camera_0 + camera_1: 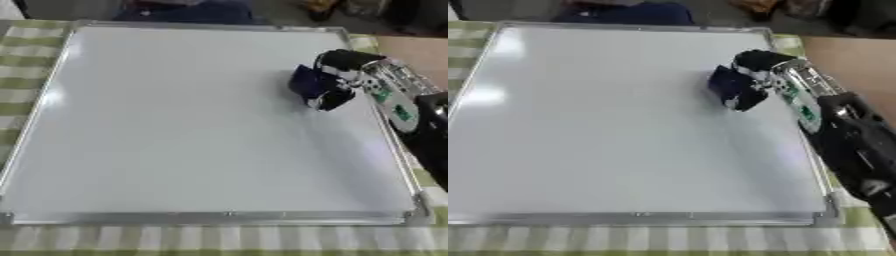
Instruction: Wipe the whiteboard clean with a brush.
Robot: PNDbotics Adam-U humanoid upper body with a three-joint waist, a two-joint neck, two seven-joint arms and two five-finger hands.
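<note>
Nearest me, the whiteboard [175, 130] lies flat on a green-checked cloth [219, 240]. I see my right hand [346, 75] at the whiteboard's right side, fingers curled around a dark blue brush [306, 82] resting on its surface.

Whiteboard [175, 130] lies flat, silver-framed, filling most of the frame, surface blank white with glare at left; dark blue brush [308, 82] sits on it at upper right, near the right edge.
</note>
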